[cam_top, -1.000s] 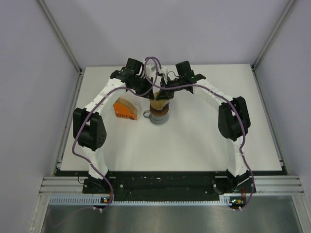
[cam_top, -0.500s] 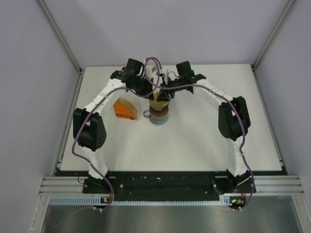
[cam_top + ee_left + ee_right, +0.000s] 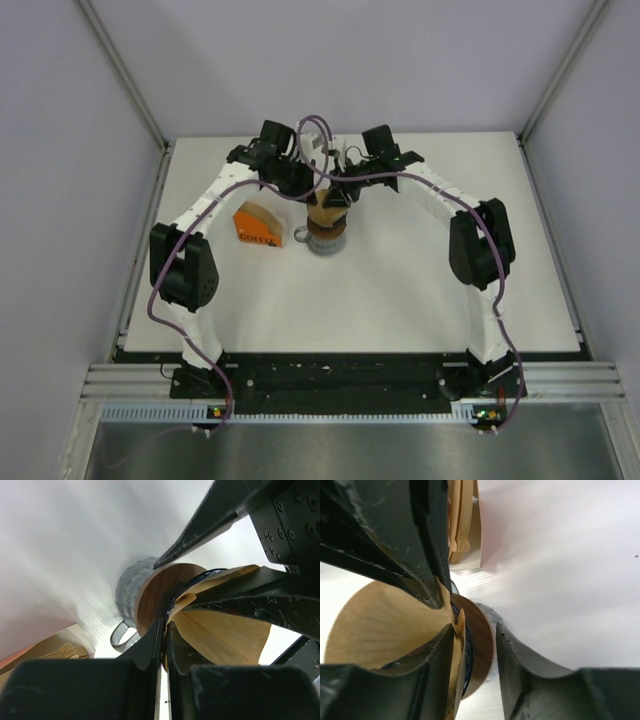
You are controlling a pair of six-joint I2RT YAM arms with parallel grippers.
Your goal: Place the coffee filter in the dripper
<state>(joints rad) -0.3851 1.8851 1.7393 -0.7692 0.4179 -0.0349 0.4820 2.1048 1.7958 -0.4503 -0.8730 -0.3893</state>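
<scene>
Top external: coffee filter [image 3: 324, 211] above mug [image 3: 327, 245]

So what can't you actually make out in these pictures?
- Dripper: in the wrist views its inside is covered by the coffee filter; only the dark rim and brown body show.
- Orange pack: print readable only in the top view, cut off at the edge in the wrist views.
- Right gripper: grip unclear; the filter edge crowds its gap in its own view.
</scene>
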